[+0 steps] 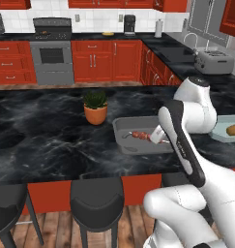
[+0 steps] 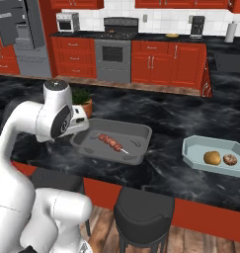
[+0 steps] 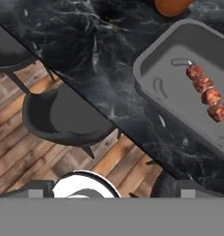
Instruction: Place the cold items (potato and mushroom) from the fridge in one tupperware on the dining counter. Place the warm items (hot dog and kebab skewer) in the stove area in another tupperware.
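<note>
Pincer standing wide open and holding nothing, hand camera looking down past the desk edge at a dark round stool [image 3: 62, 115] and wooden floor. In the hand view, grey rectangular plastic tupperware [image 3: 168, 60] at upper right, with the kebab skewer of reddish meat chunks on a thin stick [image 3: 208, 97] lying flat on its floor, long axis running from upper centre toward the right edge. So skewer already up and to the right of the pincer line, apart from it, nothing between the tips.

In the right base view, same skewer [image 2: 110, 142] at frame centre inside the grey tray, slanting down to the right. Pale blue octagonal tupperware [image 2: 191, 152] at right, holding the brown potato [image 2: 212, 157] and the mushroom [image 2: 230, 159] side by side. Black marble desk [image 2: 166, 118] under both.

Judged: cold pair done, skewer placed, hot dog likely the yellow thing on the back counter right of the stove; likely next a turn away toward the stove area.
</note>
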